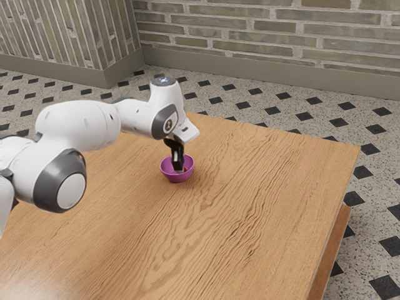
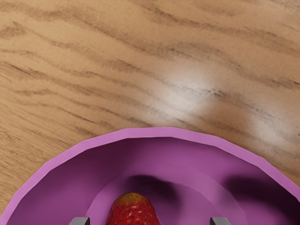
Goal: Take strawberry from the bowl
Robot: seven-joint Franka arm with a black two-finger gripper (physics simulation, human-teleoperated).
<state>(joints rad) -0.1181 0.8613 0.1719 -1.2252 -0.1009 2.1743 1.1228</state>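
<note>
The black two-finger gripper [image 1: 179, 169], jaws parted, reaches into the round purple bowl [image 1: 177, 179] toward the wooden table's [image 1: 250, 194] far edge. The red, seeded strawberry [image 2: 133, 211] lies inside, ungrasped; the step appears to be alignment, next calling for centring, closure and lift.

Red, seed-flecked strawberry [image 2: 133, 212] – low inside the upright, magenta bowl [image 2: 164, 132].

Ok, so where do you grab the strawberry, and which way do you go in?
From straight above, I think: the strawberry sits down inside the bowl, so the wall around it would likely block a sideways reach. I'd squeeze its two rounded sides, where it widens below the end that shows. The jaws stand apart, nearer it on one side, so I'd centre them first.
</note>
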